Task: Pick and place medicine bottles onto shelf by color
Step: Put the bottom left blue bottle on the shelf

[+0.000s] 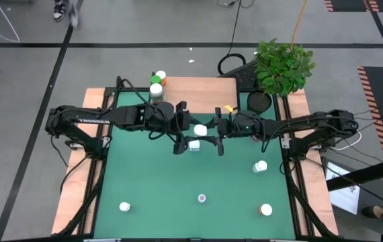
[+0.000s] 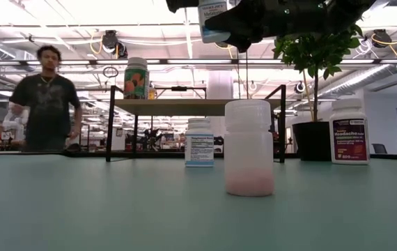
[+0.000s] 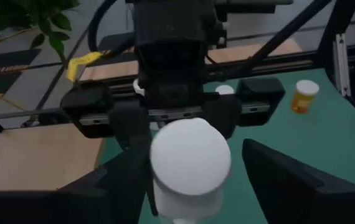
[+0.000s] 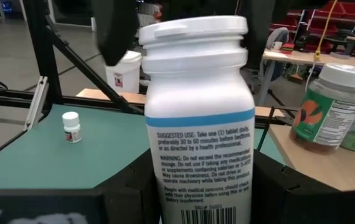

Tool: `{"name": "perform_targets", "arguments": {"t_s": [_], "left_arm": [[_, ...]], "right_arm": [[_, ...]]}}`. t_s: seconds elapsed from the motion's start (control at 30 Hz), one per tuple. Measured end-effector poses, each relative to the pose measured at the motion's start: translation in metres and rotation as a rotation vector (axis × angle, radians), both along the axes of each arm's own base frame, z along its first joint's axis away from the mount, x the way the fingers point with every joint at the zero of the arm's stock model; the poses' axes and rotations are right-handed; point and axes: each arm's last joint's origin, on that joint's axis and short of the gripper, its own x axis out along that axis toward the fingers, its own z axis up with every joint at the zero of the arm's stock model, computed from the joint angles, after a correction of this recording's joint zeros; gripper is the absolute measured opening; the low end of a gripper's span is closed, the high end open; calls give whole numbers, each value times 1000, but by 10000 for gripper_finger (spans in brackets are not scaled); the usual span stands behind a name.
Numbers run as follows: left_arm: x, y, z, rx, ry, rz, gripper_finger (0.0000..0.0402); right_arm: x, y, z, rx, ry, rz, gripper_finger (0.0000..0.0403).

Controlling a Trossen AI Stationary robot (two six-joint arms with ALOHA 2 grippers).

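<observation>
White blue-banded bottle (image 4: 197, 118) clamped upright in right gripper (image 1: 218, 140) jaws, above table (image 1: 158, 188).
Left gripper (image 1: 179, 136) jaws apart around its cap; release only once left grips; shelf (image 1: 198, 89) just beyond.

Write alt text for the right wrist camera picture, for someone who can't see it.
A white medicine bottle with a white cap and blue label band stands upright, filling the frame, clamped in the right gripper. Behind it, a green-capped bottle stands on the wooden shelf, and a small white bottle stands on the green mat.
</observation>
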Motion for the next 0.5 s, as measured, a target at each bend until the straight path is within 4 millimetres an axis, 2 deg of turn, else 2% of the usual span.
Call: {"name": "perform_targets", "arguments": {"t_s": [0.27, 0.4, 0.5], "left_arm": [[0, 2, 0, 22, -3, 18, 187], [-1, 3, 0, 22, 6, 20, 179], [-1, 5, 0, 30, 9, 29, 185]], "right_arm": [[0, 0, 0, 10, 5, -1, 157], [0, 0, -1, 27, 13, -13, 167], [0, -1, -2, 27, 17, -59, 196]]}}
